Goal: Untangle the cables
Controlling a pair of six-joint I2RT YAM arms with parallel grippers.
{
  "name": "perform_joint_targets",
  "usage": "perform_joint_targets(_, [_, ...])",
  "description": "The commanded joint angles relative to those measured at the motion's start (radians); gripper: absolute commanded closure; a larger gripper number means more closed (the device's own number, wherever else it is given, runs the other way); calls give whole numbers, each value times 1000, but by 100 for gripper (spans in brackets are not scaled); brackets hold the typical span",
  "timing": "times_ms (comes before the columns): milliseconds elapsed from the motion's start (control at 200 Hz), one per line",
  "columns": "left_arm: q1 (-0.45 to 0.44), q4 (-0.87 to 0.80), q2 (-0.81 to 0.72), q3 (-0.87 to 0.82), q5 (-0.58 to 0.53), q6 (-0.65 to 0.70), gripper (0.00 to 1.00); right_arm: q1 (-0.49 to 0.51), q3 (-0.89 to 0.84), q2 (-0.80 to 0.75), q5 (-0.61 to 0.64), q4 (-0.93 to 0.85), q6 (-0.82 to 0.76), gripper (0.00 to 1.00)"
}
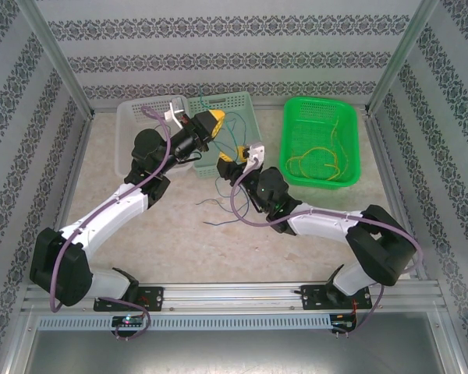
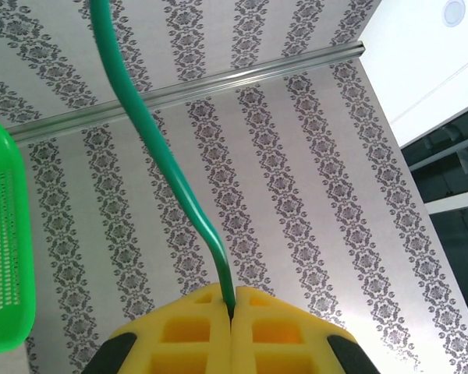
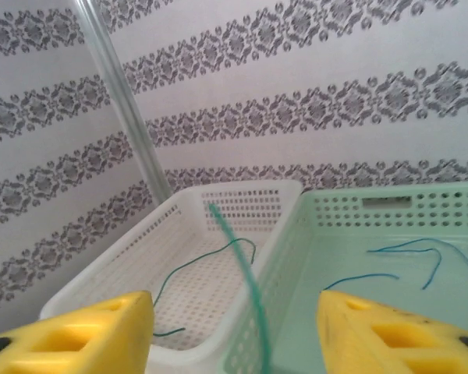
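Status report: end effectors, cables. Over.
Left end effector shut on green cable. Right end effector open, that cable between its fingers. Yellow cables in green basket.

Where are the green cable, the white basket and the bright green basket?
green cable [image 2: 157, 148], left wrist view, middle of the strand.
white basket [image 3: 242, 189], right wrist view, far rim.
bright green basket [image 1: 320, 101], top external view, far rim.
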Motion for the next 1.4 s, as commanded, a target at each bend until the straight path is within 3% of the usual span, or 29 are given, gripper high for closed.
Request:
perform_joint_targets(0, [23, -35, -38, 11, -2, 47, 100, -26, 36, 11, -147, -31, 63, 56])
perform_joint_targets(160, [52, -256, -89, 73, 15, 190, 100, -128, 53, -15, -448, -207, 174, 71])
perform_joint_targets(370, [71, -812, -102, 279, -30, 615, 100, -250, 166, -58, -813, -671, 208, 78])
perform_joint_targets(500, [71, -1100, -60, 414, -124, 874, 100, -258, 286, -21, -963, -1022, 112, 80])
perform_joint_targets(610, [72, -1190, -16, 465, -104, 924, 100, -249, 306, -1, -1007, -1073, 103, 86])
perform_joint_targets(694, [71, -1135, -19, 436, -66, 868, 100, -232, 287, -21, -929, -1041, 92, 75])
perform_joint_targets(839, [71, -987, -71, 343, -112, 778, 100, -188, 182, -97, -722, -852, 106, 32])
perform_joint_targets(899, [71, -952, -73, 341, -95, 777, 100, -168, 153, -121, -668, -800, 99, 24])
perform_joint_targets(1044, [71, -1058, -21, 432, -16, 850, 100, -173, 154, -139, -622, -801, 110, 18])
perform_joint_targets(1184, [72, -980, -26, 402, 142, 884, 100, -220, 161, -115, -625, -787, 194, 13])
perform_joint_targets(1394, [69, -952, -79, 376, 359, 1061, 100, -351, 217, -2, -862, -646, 446, 13])
